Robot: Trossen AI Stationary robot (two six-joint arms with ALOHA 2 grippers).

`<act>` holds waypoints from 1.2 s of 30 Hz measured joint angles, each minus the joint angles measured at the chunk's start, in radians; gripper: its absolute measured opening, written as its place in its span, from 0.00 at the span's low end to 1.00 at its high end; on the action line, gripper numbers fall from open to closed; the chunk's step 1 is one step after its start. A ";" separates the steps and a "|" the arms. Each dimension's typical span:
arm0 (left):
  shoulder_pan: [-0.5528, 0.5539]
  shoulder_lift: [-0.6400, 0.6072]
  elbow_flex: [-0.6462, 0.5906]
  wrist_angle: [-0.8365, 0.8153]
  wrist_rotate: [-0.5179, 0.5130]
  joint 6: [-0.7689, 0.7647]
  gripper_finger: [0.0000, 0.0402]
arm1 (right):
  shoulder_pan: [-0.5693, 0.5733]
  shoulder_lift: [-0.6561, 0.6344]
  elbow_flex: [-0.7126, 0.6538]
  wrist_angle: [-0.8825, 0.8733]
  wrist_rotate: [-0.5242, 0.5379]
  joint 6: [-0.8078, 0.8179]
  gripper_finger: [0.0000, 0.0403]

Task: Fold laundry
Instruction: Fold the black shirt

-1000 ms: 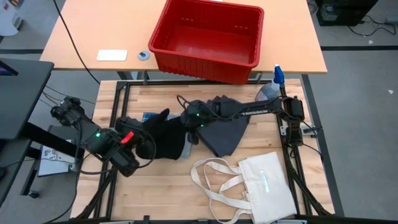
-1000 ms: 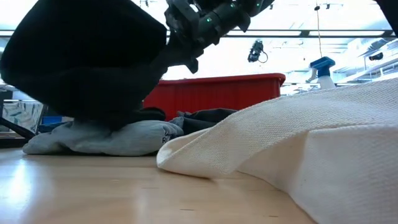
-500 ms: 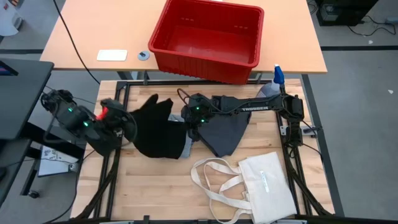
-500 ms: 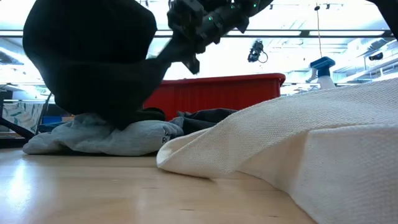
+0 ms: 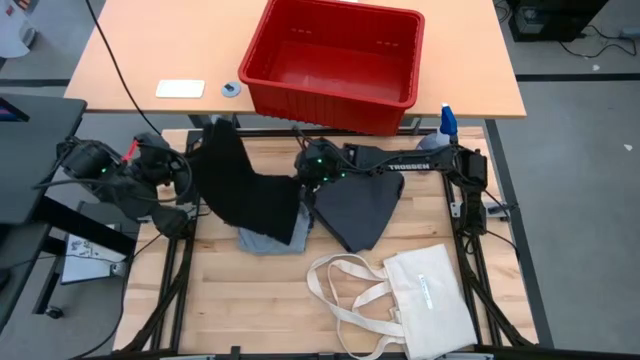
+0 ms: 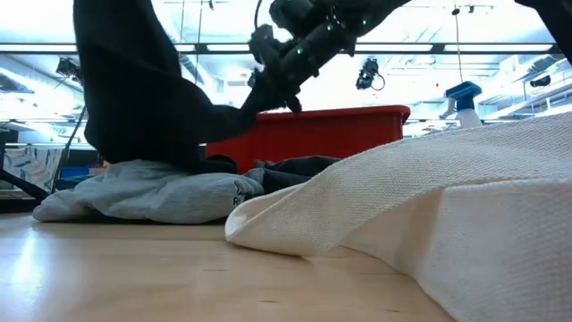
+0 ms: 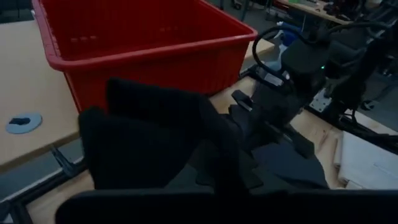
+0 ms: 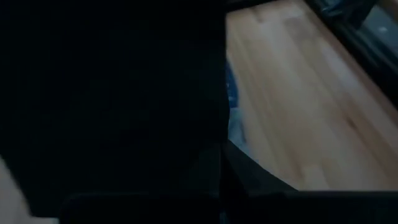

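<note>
The black piece (image 5: 245, 185) of the laundry stretches between my two grippers above the table's left half. It hangs as a dark sheet (image 6: 134, 89) in the low view. My left gripper (image 5: 190, 160) is shut on its far-left end, and my right gripper (image 5: 303, 185) is shut on its right end. Under it a light blue-grey piece (image 5: 262, 240) lies flat on the table. A dark grey piece (image 5: 360, 205) lies to the right of that. A sliver of blue-white cloth (image 8: 231, 84) shows in the right wrist view. My left gripper holds the black piece by its raised far-left end (image 7: 155, 143), coming level from the table's left. The bunched cloth covers the fingertips, so the layers cannot be told. That end is lifted clear; the rest slopes down onto the light blue-grey piece. My right gripper pinches the black piece's right corner (image 6: 243, 112) between its two fingers, slanting down from the table's right. The cloth is drawn into a taut point toward the fingers. That corner is held clear of the table, above the pile.
A red bin (image 5: 335, 60) stands on the far table behind the work table. A spray bottle (image 5: 445, 125) stands at the far right. A cream tote bag (image 5: 420, 295) with long handles lies at the near right. Bare wood shows at the near left (image 5: 230, 300).
My left gripper has gone up and toward the table's far-left corner, keeping its hold on the black piece. The black piece, bunched a second ago, is now drawn out and spread between the two grippers. My right gripper has shifted a little toward the far edge.
</note>
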State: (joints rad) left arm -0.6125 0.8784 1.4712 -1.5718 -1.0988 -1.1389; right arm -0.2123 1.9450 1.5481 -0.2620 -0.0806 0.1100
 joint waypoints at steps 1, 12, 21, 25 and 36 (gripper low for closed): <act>0.000 0.000 0.000 0.000 0.000 0.007 0.01 | -0.005 0.000 -0.014 0.025 0.002 -0.005 0.01; 0.000 0.017 0.000 0.001 0.029 0.061 0.03 | -0.021 0.002 -0.145 0.222 0.035 -0.018 0.01; 0.000 0.018 0.000 0.001 0.075 0.080 0.03 | -0.020 0.127 -0.151 0.359 0.009 0.004 0.02; 0.000 0.018 0.000 0.001 0.105 0.087 0.04 | -0.020 0.133 -0.144 0.366 0.012 0.025 0.02; 0.004 0.019 0.000 0.001 0.136 0.118 0.04 | -0.052 0.117 -0.137 0.227 0.004 0.042 0.36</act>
State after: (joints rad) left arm -0.6084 0.8970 1.4708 -1.5711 -0.9630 -1.0206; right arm -0.2647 2.0618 1.4106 -0.0354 -0.0766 0.1516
